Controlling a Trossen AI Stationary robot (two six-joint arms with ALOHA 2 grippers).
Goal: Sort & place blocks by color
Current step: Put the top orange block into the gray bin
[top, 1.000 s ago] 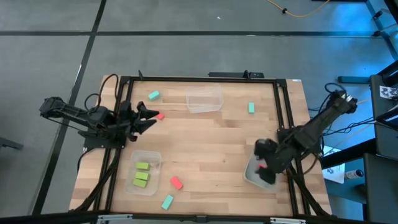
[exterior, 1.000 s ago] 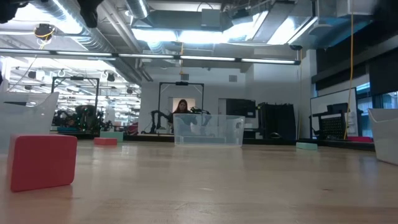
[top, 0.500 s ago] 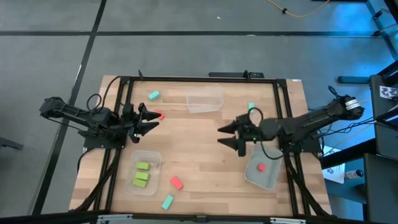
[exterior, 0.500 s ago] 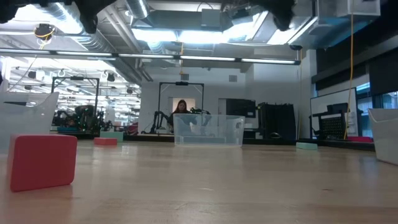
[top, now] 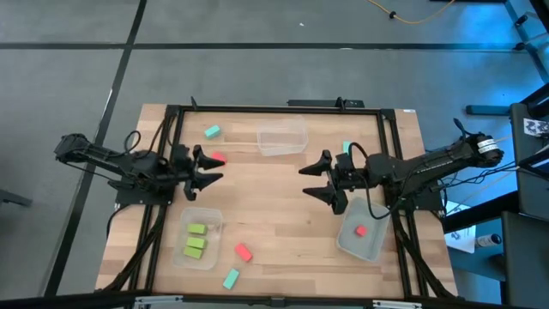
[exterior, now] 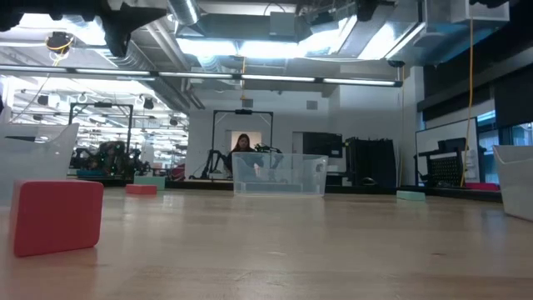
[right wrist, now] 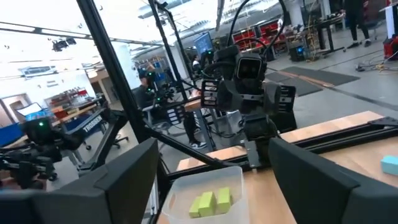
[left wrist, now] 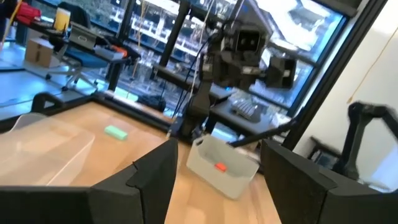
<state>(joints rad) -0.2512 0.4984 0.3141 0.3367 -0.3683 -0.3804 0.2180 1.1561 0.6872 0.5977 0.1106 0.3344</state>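
My left gripper (top: 212, 167) hovers open at the table's left side, beside a red block (top: 220, 160). My right gripper (top: 309, 181) hovers open right of the middle, pointing toward the left arm; neither holds anything. Three green blocks (top: 196, 241) lie in the near left tub (top: 212, 216). One red block (top: 360, 230) lies in the near right tub (top: 347, 245). Loose on the wood are two teal blocks (top: 212, 131) (top: 231, 278), a red block (top: 244, 251), and a third teal block (top: 346, 147), partly behind my right arm.
An empty clear tub (top: 282, 138) stands at the far middle. A black frame (top: 171, 120) runs along the table's left, far and right edges. Bare wood (top: 274, 206) lies between the two grippers. In the low view a person (exterior: 243, 144) shows far behind the table.
My right gripper has risen out of the near right tub and swung toward the table's middle, tipping from pointing down to about level. The red block stays lying in that tub.
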